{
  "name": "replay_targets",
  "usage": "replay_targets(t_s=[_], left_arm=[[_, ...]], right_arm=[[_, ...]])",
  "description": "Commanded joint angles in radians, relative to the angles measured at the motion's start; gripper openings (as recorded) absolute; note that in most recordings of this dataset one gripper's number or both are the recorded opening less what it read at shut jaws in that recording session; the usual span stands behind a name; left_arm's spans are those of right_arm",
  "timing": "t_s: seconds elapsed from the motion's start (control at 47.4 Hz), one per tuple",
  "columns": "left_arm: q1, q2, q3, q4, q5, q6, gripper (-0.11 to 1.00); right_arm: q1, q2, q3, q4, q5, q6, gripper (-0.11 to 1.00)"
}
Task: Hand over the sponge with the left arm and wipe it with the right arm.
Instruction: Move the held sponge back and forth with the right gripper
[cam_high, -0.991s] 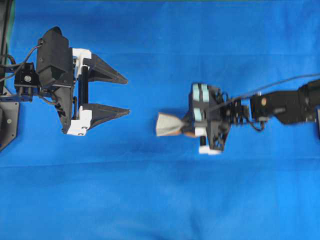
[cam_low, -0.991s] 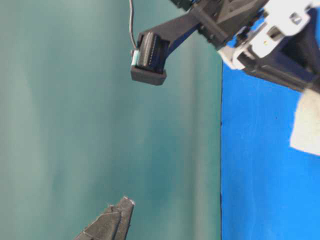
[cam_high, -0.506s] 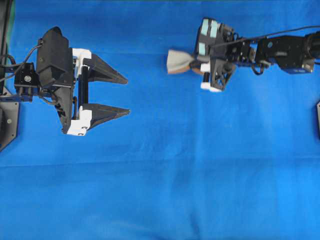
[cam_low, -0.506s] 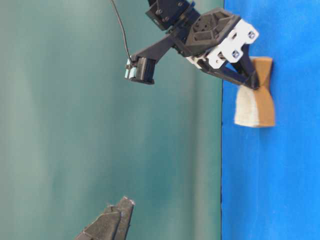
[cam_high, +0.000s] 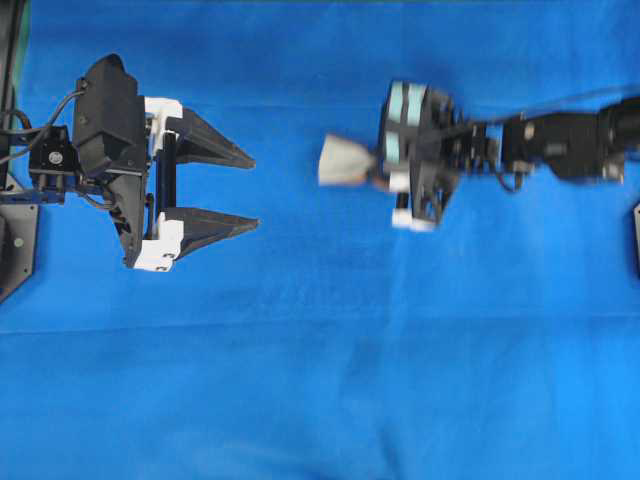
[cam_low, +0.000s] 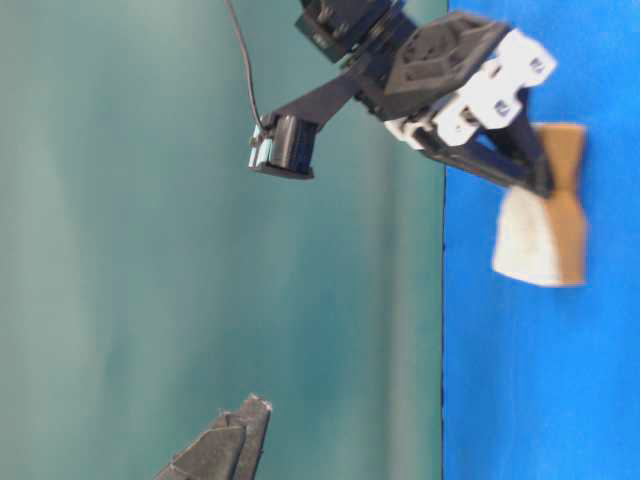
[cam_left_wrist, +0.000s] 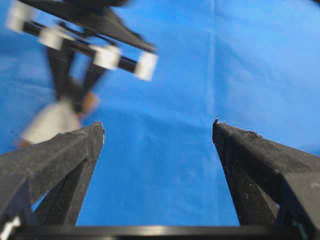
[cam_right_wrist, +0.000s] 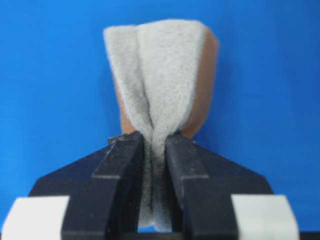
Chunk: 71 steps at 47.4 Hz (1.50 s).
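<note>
Blue cloth covers the table. The left arm sits at the left edge, its gripper empty with fingers spread wide. Well apart on the right, the right arm has its fingers clamped on the sponge, squeezing its middle so it's pinched into a bow shape above the cloth.

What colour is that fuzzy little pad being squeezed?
The sponge is fuzzy grey-white on top with an orange-brown backing, clearest in the right wrist view.

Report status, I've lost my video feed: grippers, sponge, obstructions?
Left gripper open, empty. Right gripper shut on the sponge, pinched at mid-body. Blue cloth between the arms shows no obstruction.
</note>
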<state>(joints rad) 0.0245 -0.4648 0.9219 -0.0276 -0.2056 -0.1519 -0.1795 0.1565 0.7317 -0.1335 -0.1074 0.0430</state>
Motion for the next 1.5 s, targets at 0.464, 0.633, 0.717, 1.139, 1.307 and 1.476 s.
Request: replay_targets(t_s=[0.464, 0.633, 0.717, 1.139, 1.307, 1.476], left_arm=[[0.002, -0.003, -0.009, 0.002, -0.008, 0.0, 0.87], [0.002, -0.003, -0.009, 0.002, -0.009, -0.002, 0.87], [0.002, -0.003, -0.011, 0.002, -0.009, -0.002, 0.87], [0.003, -0.003, -0.009, 0.002, -0.008, -0.002, 0.87], [0.002, -0.003, -0.011, 0.002, -0.008, -0.002, 0.87], [0.002, -0.003, -0.009, 0.002, -0.008, -0.002, 0.87]], right_arm=[[0.31, -0.017, -0.008, 0.041, 0.008, 0.196, 0.19], [0.265, -0.018, -0.008, 0.032, 0.025, 0.183, 0.19], [0.21, -0.017, -0.006, 0.012, 0.046, 0.172, 0.19], [-0.018, -0.017, -0.008, -0.097, 0.063, 0.141, 0.19], [-0.015, -0.018, -0.009, -0.098, 0.058, 0.15, 0.19], [-0.014, -0.017, -0.011, -0.095, 0.055, 0.155, 0.19]])
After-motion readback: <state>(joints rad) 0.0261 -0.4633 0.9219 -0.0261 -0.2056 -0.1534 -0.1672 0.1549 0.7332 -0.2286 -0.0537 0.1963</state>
